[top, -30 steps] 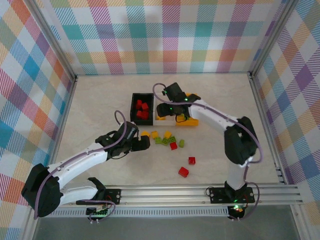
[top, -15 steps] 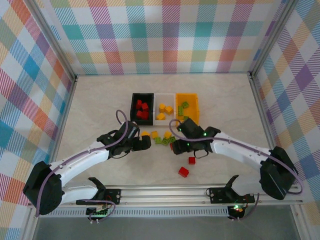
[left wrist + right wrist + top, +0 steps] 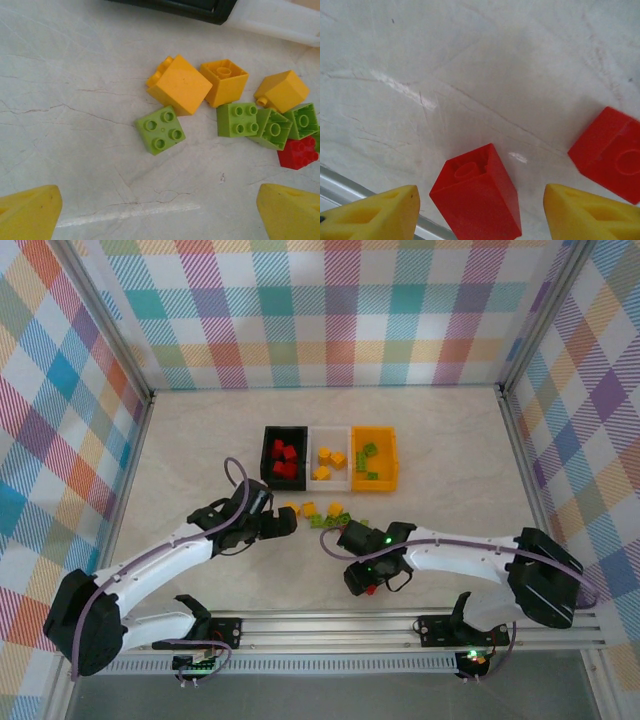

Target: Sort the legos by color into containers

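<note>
In the left wrist view a lime lego [image 3: 160,130] lies ahead of my left gripper [image 3: 160,215], which is open over bare table. Beyond it sit yellow legos [image 3: 179,85], more lime ones [image 3: 237,119] and a red one [image 3: 298,152]. From above, my left gripper [image 3: 287,523] is just left of this cluster [image 3: 322,513]. My right gripper [image 3: 480,215] is open around a red lego [image 3: 477,192], with a gap on each side. A second red lego [image 3: 610,155] lies to its right. The black [image 3: 268,454], white [image 3: 329,480] and orange [image 3: 391,455] containers hold sorted legos.
The right arm [image 3: 460,550] stretches low across the near right of the table. A metal rail [image 3: 340,185] at the table's near edge runs just in front of the red lego. The enclosure's checked walls [image 3: 60,440] close off the sides and back.
My right arm swung from the containers down to the near edge, over the loose red legos. Its jaws narrowed a little. The left arm barely moved.
</note>
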